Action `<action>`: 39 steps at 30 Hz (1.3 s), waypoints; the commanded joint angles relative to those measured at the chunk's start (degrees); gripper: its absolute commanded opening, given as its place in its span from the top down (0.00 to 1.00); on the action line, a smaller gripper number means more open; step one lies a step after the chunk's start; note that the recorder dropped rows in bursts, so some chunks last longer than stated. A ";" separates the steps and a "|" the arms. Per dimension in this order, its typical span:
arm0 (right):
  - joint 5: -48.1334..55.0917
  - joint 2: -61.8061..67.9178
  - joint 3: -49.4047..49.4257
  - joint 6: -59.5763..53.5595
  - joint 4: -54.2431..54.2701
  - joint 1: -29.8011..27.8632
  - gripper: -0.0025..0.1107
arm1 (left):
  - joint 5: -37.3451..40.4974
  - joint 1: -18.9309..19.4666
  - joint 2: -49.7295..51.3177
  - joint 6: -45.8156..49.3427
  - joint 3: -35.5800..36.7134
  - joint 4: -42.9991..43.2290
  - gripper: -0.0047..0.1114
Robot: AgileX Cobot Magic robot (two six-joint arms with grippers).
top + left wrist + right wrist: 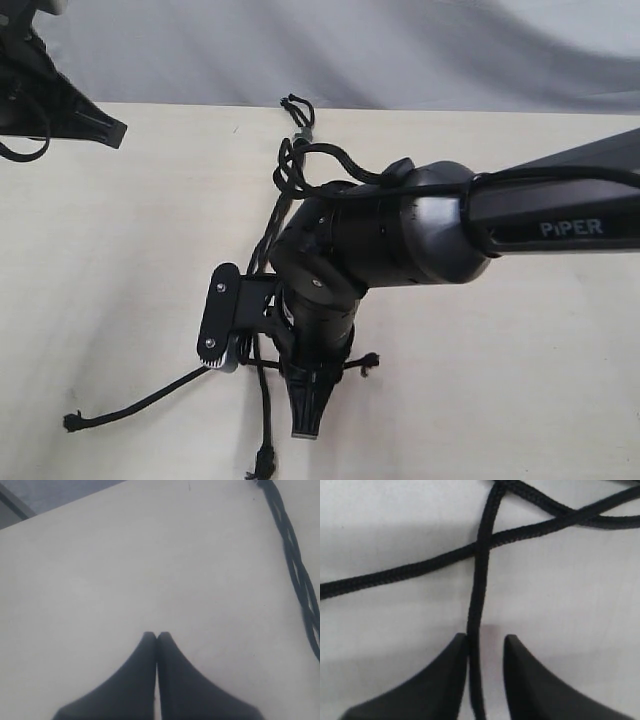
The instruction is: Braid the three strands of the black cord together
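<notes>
The black cord [262,245] lies down the middle of the bench [120,250]. Its grey clip [303,128] sits close to the far edge, with short loops just beyond it. From the clip a braided stretch runs toward the near edge and passes under the right arm. Past the braid, the 3 strands [130,405] fan out: 1 trails off toward the near left corner, 1 runs straight to the near edge, and 1 short end pokes out to the right of the wrist.

The right gripper [305,425] points at the near edge, directly over that fan. In its wrist view the right gripper [486,640] stands slightly parted, with a narrow gap between the fingers. A single strand [479,580] runs through the gap. It rests against 1 finger and is clear of the other, so it looks unclamped, though I cannot tell which of the 3 it is.

The left gripper [95,125] sits by the far left corner, well away from the cord. Up close, the left gripper [157,637] has its fingers pressed together on nothing, with the braid [300,580] off to the side.
</notes>
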 commanded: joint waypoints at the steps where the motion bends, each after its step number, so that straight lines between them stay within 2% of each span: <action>1: 0.87 0.02 0.18 -1.16 -0.41 -0.36 0.47 | -0.34 0.02 -0.37 0.03 0.09 -0.42 0.96; 4: 0.85 -0.80 0.18 -0.36 -0.41 -0.36 0.38 | -0.34 0.02 -0.37 0.03 0.09 -0.42 0.96; 13: 0.85 -13.68 0.18 1.92 -2.12 -0.36 0.38 | -0.34 0.02 -0.37 0.14 0.09 -0.44 0.96; 26: 5.32 -34.45 0.18 25.97 -18.90 -0.36 0.39 | -1.25 0.02 -0.37 1.76 0.09 -1.13 0.96; 29: 7.08 -37.94 0.28 28.09 -20.04 -0.36 0.51 | -1.25 0.02 -0.37 2.12 0.09 -1.25 0.96; 35: 6.55 -44.83 3.79 30.67 -20.92 -0.36 0.95 | -1.25 0.02 -1.02 2.12 0.09 -1.51 0.96; 38: 3.55 -49.53 9.28 38.64 -26.16 -0.36 0.98 | -3.34 -0.21 -3.86 5.36 1.13 -5.19 0.96; 39: 1.85 -51.86 12.58 42.72 -29.18 -0.36 0.98 | -7.59 -0.21 -6.36 7.53 2.89 -7.91 0.96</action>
